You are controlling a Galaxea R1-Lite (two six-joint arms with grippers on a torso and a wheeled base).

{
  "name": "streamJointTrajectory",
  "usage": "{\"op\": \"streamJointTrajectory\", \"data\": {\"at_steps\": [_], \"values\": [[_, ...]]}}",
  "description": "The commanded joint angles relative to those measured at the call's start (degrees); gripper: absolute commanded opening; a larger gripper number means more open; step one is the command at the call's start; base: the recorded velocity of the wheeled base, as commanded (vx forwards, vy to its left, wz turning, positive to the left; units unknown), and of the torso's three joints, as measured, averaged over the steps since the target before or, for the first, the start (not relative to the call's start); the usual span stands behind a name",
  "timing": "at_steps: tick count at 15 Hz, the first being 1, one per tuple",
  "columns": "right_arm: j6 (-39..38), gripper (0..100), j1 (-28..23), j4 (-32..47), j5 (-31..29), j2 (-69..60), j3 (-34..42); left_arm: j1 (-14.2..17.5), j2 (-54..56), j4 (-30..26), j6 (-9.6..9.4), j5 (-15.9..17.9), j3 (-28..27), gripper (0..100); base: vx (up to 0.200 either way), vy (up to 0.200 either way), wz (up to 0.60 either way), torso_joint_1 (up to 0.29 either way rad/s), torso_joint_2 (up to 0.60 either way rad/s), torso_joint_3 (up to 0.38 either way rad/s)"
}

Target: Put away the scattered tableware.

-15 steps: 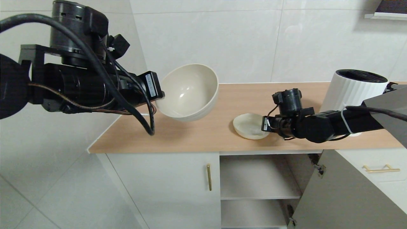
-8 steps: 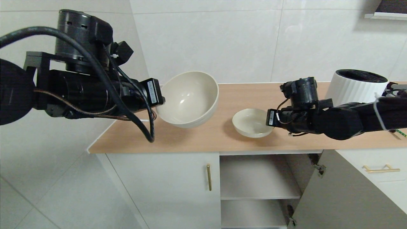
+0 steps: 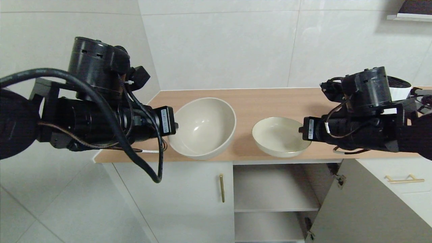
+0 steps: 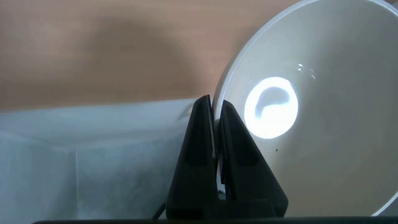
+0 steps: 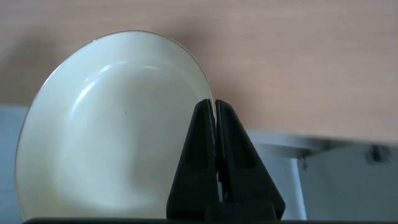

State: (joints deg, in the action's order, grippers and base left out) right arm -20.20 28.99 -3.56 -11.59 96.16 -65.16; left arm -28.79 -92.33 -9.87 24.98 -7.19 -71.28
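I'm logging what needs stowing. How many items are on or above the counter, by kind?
Large deep bowl: 1, in the left gripper
Small shallow bowl: 1, in the right gripper
White ribbed container: 1, on the counter
Total: 3

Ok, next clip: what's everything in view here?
Large bowl: one, cream, held over the counter's front edge, left.
Small bowl: one, cream, held over the same edge, right.
Counter: one, light wood.
Ribbed container: one, white, counter's back right.
Cabinet: one, white, under counter, right door open.
Handles: two, gold, shut door and drawer.
Left gripper: one, black, jaws shut on large bowl's rim.
Right gripper: one, black, jaws shut on small bowl's rim.
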Motion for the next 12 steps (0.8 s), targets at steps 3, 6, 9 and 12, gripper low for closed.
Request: {"op": "streamJointTrajectory", "data": {"at_steps": [3, 6, 9, 12], "values": [[0.1, 0, 4.2, 0.0, -6.6, -8.2, 6.9, -0.4, -0.2, 1.0, 0.16, -0.1, 3.7, 0, 0.0, 0.0, 0.0, 0.0, 0.0, 0.0], [0.0, 0, 6.1, 0.2, -7.0, -11.6, 10.4, -0.4, 0.2, 2.0, 0.42, -0.1, 7.4, 0, 0.0, 0.0, 0.0, 0.0, 0.0, 0.0], [-0.4, 0, 8.2, 0.0, -10.0, -11.5, 12.9, -0.3, -1.4, 5.4, 0.42, -0.1, 10.1, 0, -0.067, 0.0, 0.0, 0.001, 0.0, -0.001], [-0.4, 0, 8.2, 0.0, -10.0, -11.7, 13.8, -0.3, -3.2, 5.6, 0.33, -0.2, 10.2, 0, -0.2, 0.0, 0.0, 0.009, 0.0, -0.002]]}}
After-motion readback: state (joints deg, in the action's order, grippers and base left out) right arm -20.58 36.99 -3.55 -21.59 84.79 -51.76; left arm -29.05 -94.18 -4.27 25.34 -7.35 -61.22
